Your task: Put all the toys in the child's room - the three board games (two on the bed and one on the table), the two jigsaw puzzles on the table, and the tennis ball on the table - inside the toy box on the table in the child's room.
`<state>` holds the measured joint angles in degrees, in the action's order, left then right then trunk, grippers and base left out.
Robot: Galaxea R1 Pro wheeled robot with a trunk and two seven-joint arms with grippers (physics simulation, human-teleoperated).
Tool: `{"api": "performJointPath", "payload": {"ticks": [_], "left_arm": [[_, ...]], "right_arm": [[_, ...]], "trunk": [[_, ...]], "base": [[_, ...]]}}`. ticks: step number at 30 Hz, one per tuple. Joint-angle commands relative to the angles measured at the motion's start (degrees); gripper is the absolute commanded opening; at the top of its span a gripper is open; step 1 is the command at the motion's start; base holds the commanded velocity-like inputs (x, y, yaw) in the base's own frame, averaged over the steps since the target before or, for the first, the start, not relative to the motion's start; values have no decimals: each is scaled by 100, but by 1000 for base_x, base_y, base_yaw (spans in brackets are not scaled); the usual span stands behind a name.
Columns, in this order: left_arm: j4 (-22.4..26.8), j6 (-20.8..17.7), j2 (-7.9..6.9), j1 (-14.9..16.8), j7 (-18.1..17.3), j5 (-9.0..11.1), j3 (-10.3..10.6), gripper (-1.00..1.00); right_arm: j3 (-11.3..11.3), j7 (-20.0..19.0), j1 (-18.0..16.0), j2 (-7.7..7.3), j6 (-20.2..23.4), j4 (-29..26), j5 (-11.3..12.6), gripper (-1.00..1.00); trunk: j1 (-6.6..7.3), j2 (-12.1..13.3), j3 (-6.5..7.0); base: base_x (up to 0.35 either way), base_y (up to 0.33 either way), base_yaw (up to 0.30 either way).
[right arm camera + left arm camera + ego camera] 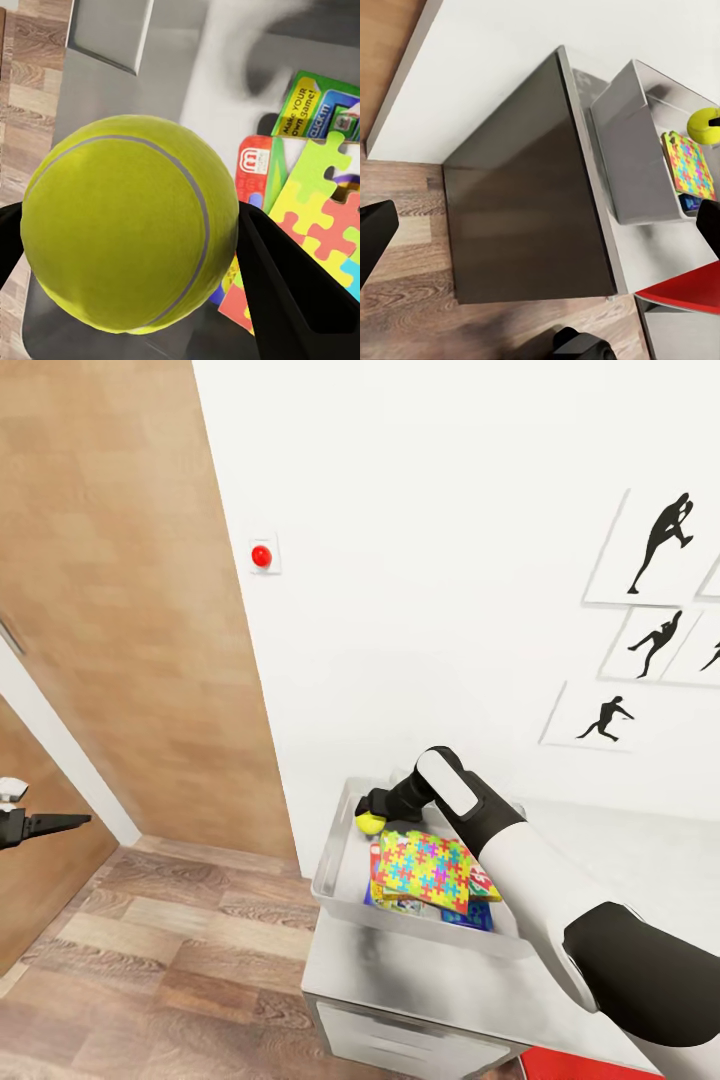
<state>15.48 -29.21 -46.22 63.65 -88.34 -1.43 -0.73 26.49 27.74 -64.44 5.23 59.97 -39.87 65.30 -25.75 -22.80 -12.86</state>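
The light grey toy box point(338, 865) stands on the table point(400, 975) against the white wall. In it a jigsaw puzzle point(427, 869) lies on top of board games point(483, 881). My right gripper point(374, 812) is shut on the yellow-green tennis ball point(370, 823), held over the box's far left corner. The right wrist view has the tennis ball point(131, 232) squeezed between two black fingers point(289, 292), above the jigsaw puzzle point(330, 202) and board games point(307, 101). My left gripper point(55, 822) hangs open at the far left, well away. The left wrist view catches the toy box point(630, 150) from the side.
A brown wooden door point(120, 610) stands left of the table, with wood-plank floor point(170, 960) below. A red button point(262, 556) and black sports prints point(650, 620) hang on the wall. A red chair point(560, 1065) sits at the table's front, beside white drawers point(400, 1040).
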Motion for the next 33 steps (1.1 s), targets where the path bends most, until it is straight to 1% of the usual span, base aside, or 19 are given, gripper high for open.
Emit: {"api": "performJointPath", "payload": {"ticks": [1, 13, 16, 17, 18, 19, 22, 25, 27, 33], "left_arm": [[-1, -58, -1, 6, -26, -16, -6, 100], [-1, -58, -1, 3, -26, -16, -6, 100], [-1, -58, -1, 1, -26, -16, -6, 100], [-1, -58, -1, 1, -26, -16, -6, 100], [-1, -58, -1, 3, -26, -16, -6, 100], [-1, -60, -1, 4, -26, -16, -6, 100], [-1, -62, -1, 2, -26, -16, -6, 100], [-1, -60, -1, 3, -26, -16, -6, 100], [-1, -60, -1, 2, -26, -16, -6, 100], [-1, -61, -2, 3, -26, -16, -6, 100]], "right_arm": [[14, 70, -7, -3, 3, -4, 75, -100], [28, -20, -7, 21, 3, -4, 79, -100], [128, -22, -7, 22, 3, -4, 80, -100], [212, -24, -7, 22, 3, -4, 86, -100], [290, -27, -7, 22, 3, -4, 96, 100], [365, -42, -7, 22, 3, -4, 105, 100], [419, -184, -7, 13, 3, -8, 110, 100], [437, -422, -7, 2, 3, -11, 81, 100], [441, -510, -7, -1, 3, -13, 67, 100], [437, -598, -13, -46, 3, -113, 54, 100]], "trunk": [[-4, -12, -12], [-4, -12, -13], [-4, -12, -13], [-4, -12, -13], [-4, -12, -13], [-4, -12, -13], [-4, -12, -13], [-4, -12, -13], [-4, -12, -13], [-4, -12, -9]], "base": [[0, 0, 0], [0, 0, 0], [0, 0, 0], [0, 0, 0], [0, 0, 0], [0, 0, 0], [0, 0, 0], [0, 0, 0], [0, 0, 0], [0, 0, -2]]}}
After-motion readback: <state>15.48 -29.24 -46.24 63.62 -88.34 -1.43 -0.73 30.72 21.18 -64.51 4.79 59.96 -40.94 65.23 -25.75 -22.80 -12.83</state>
